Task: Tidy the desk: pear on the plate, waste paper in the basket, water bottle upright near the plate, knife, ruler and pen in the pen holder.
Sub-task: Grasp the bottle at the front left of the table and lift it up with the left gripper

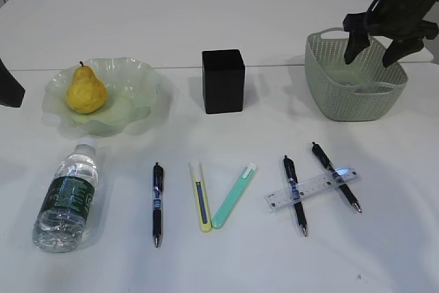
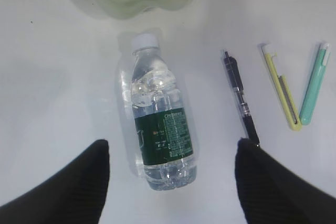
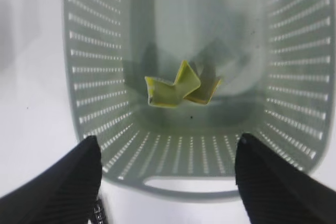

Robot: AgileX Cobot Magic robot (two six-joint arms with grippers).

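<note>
The yellow pear (image 1: 86,90) lies on the wavy green plate (image 1: 140,77). The water bottle (image 1: 67,197) (image 2: 160,129) lies on its side below the plate, with my open left gripper (image 2: 171,148) above its base, apart from it. My right gripper (image 1: 375,51) (image 3: 167,142) hangs open over the green basket (image 1: 357,94), and the waste paper (image 3: 178,87) lies on the basket's floor. The black pen holder (image 1: 223,80) stands mid-desk. The clear ruler (image 1: 312,189) rests across two pens (image 1: 295,193). A yellow knife (image 1: 200,197) (image 2: 282,95) lies near a third pen (image 1: 157,204).
A mint-green slim stick (image 1: 234,195) (image 2: 314,90) lies beside the knife, forming a V with it. Only a dark part of the left arm (image 1: 8,87) shows at the exterior view's left edge. The white desk (image 1: 226,265) runs along the front.
</note>
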